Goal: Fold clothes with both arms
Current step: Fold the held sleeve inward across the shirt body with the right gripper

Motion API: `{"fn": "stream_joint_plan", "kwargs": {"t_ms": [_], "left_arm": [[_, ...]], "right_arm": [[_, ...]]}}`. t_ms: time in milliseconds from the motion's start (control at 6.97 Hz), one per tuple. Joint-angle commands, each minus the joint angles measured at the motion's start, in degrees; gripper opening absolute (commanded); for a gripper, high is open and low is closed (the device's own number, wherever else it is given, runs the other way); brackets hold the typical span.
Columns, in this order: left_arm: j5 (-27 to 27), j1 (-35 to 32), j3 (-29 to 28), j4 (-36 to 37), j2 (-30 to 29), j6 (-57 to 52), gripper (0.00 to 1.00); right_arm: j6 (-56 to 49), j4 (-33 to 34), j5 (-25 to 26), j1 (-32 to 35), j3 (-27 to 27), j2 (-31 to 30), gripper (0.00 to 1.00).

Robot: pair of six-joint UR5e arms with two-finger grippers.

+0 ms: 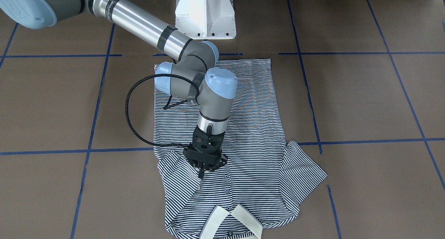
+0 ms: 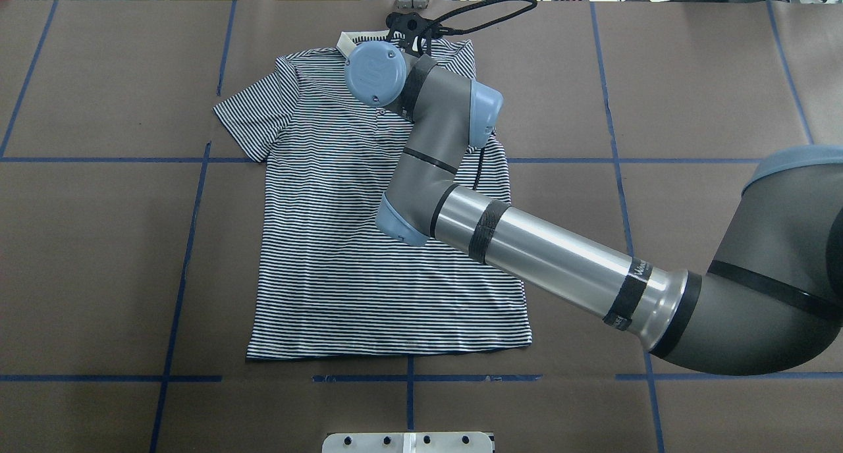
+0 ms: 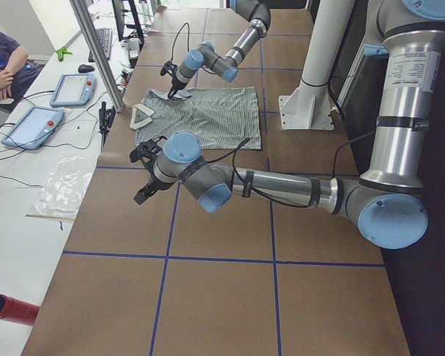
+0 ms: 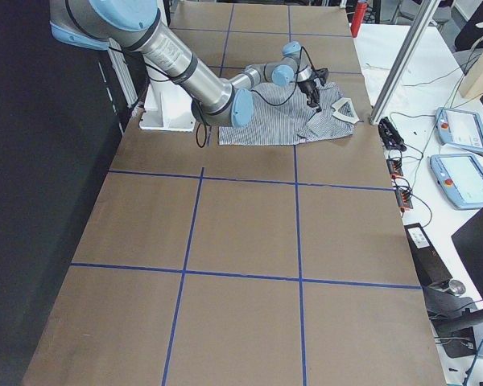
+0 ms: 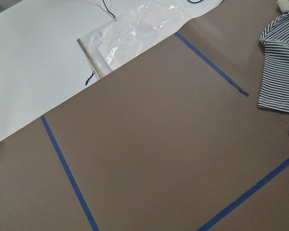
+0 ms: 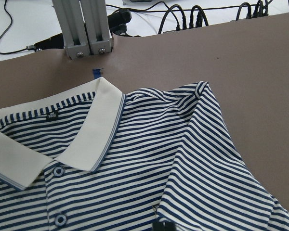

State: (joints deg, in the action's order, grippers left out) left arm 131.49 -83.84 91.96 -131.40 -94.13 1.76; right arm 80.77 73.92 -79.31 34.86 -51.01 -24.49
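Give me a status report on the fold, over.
Right end effector looks pinched on polo shirt, sleeve folded inward. Left end effector off the shirt, open. No obstruction seen.

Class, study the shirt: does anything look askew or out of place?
One sleeve is folded in over the shirt, beside the right gripper; the other sleeve lies spread out, so it looks lopsided.

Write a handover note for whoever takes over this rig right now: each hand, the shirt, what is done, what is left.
Right hand: looks shut, low at the folded sleeve; whether it grips anything is unclear.
Left hand: over bare table, off to one side; open.
Polo shirt: flat, front up, collar toward the operators' side.
Done: one sleeve turned in.
Left: other sleeve, then the body folds.
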Motion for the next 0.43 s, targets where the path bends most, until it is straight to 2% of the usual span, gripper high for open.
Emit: {"fn": "stream_joint_plan", "kwargs": {"t_ms": [0, 143, 287], "left_arm": [[0.0, 0.0, 0.1, 0.0, 0.0, 0.0, 1.0], [0.0, 0.0, 0.1, 0.0, 0.2, 0.0, 1.0], [0.0, 0.1, -0.1, 0.0, 0.2, 0.0, 1.0]], "right_arm": [[0.4, 0.0, 0.0, -0.1, -0.1, 1.3, 0.27], [0.0, 0.1, -0.1, -0.1, -0.1, 1.3, 0.99], [-1.2, 0.1, -0.4, 0.2, -0.1, 1.5, 1.0]]}}
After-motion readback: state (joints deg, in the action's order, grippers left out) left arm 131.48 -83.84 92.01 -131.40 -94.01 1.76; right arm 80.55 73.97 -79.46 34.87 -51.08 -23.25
